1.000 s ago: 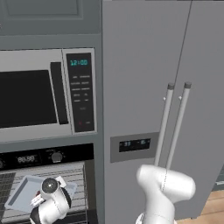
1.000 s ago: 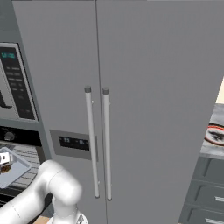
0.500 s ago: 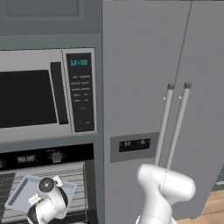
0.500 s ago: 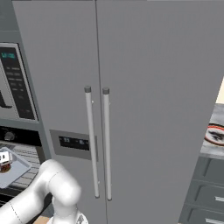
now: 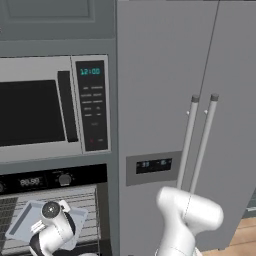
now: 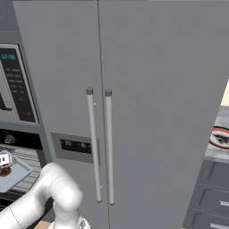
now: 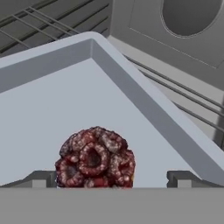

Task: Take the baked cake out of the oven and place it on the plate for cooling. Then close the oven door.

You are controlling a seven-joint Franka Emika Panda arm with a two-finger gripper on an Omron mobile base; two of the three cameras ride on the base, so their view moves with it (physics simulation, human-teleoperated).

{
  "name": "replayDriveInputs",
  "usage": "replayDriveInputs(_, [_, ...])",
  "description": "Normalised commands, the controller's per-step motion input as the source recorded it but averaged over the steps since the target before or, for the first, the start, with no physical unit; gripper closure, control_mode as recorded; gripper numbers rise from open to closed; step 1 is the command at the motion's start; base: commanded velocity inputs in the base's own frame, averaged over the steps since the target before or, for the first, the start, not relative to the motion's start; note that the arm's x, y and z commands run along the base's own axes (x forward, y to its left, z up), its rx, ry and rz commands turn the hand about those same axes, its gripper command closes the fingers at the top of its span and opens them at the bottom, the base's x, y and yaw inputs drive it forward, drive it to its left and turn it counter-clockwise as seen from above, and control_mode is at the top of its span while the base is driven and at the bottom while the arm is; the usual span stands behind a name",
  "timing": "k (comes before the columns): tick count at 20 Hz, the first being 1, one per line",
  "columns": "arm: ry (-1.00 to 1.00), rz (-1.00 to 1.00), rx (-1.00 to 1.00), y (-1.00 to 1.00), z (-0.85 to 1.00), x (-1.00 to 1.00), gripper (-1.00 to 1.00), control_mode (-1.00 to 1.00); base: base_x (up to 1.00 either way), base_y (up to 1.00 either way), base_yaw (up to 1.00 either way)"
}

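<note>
The baked cake (image 7: 95, 158) is a knobbly dark red-brown lump lying on a pale grey-blue baking tray (image 7: 52, 105) inside the oven (image 5: 50, 181). My gripper (image 7: 111, 180) is open and low over the tray, with one dark fingertip (image 7: 40, 178) to the left of the cake and the other to its right; neither touches it. In the right base view the cake (image 6: 5, 171) shows as a small dark spot on the tray (image 6: 18, 172). The plate (image 6: 221, 137) sits far right on a counter. The oven door is out of view.
A silver-framed microwave (image 5: 40, 107) hangs directly above the oven. A tall grey double-door fridge (image 6: 134, 103) with two vertical handles stands between the oven and the plate's counter. Grey drawers (image 6: 212, 201) sit below that counter. Wire racks (image 7: 48, 19) run behind the tray.
My hand has risen a little over the tray and shifted slightly left. The jaws have stayed wide apart.
</note>
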Motion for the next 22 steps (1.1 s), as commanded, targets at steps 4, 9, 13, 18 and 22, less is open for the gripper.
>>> replayDriveInputs(4, [0.00, 0.00, 0.00, 0.13, -0.03, 0.01, -1.00, -1.00, 0.00, 0.00, 0.00])
replayDriveInputs(9, [0.00, 0.00, 0.00, 0.09, -0.07, 0.00, -1.00, -1.00, 0.00, 0.00, 0.00])
replayDriveInputs(13, [0.00, 0.00, 0.00, 0.14, -0.23, 0.00, -1.00, -1.00, 0.00, 0.00, 0.00])
replayDriveInputs(18, [0.02, -0.02, 0.00, 0.05, -0.03, 0.05, -1.00, -1.00, 0.00, 0.00, 0.00])
replayDriveInputs(22, [0.07, -0.05, 0.00, 0.03, 0.00, 0.05, -1.00, -1.00, 0.00, 0.00, 0.00])
